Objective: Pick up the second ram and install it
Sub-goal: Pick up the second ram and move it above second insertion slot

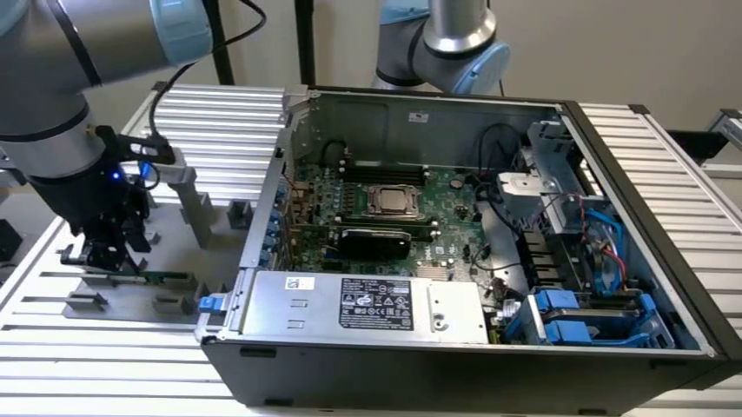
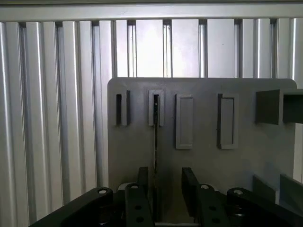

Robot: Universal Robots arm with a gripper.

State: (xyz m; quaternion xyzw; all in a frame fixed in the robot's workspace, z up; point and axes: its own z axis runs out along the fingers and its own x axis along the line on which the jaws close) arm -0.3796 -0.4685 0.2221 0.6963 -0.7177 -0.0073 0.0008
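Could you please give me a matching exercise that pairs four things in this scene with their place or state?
Things:
1. second ram
2. gripper
3. motherboard
4. labelled box

Places or states:
a. green, on the floor of the open computer case
b. open, straddling the stick
c. standing on edge in the grey fixture
d. silver, along the case's near wall, exterior view

Pairs: 1-c, 2-b, 3-a, 4-d
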